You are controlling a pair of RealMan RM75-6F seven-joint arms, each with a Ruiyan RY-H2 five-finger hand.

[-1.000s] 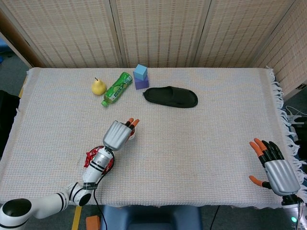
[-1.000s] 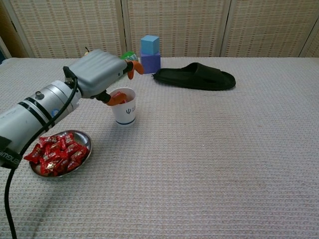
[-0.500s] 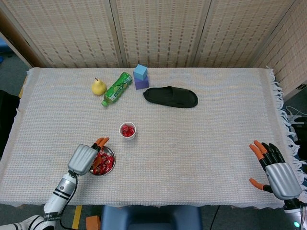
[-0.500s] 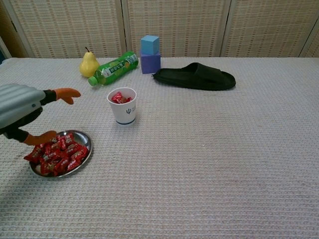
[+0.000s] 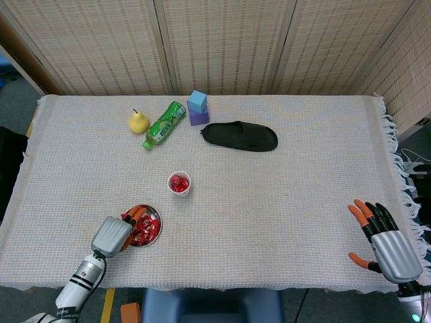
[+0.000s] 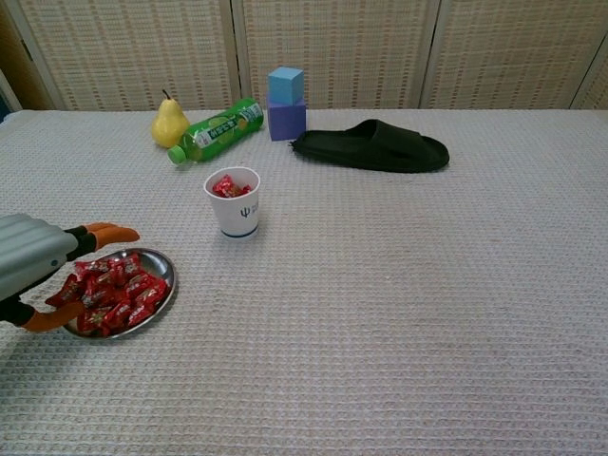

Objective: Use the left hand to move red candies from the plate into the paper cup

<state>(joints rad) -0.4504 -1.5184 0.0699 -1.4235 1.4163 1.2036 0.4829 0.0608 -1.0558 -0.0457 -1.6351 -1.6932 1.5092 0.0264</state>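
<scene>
A small metal plate (image 5: 154, 214) (image 6: 163, 263) heaped with red candies (image 5: 143, 229) (image 6: 119, 290) lies near the table's front left. My left hand (image 5: 116, 231) (image 6: 43, 266) hovers at the plate's left side, fingers spread over the candies, holding nothing that I can see. A white paper cup (image 5: 179, 183) (image 6: 234, 202) with red candies inside stands upright a short way behind and to the right of the plate. My right hand (image 5: 382, 235) hovers open above the table's front right corner, far from everything.
At the back stand a yellow pear (image 5: 138, 122) (image 6: 168, 123), a green bottle on its side (image 5: 164, 124) (image 6: 217, 130), two stacked blocks (image 5: 197, 108) (image 6: 286, 103) and a black slipper (image 5: 240, 136) (image 6: 370, 146). Wicker screens close off the rear.
My left hand left the cup, swung back to the plate and has dropped lower over the candies. The cup now shows candies inside. The right hand barely moved.
</scene>
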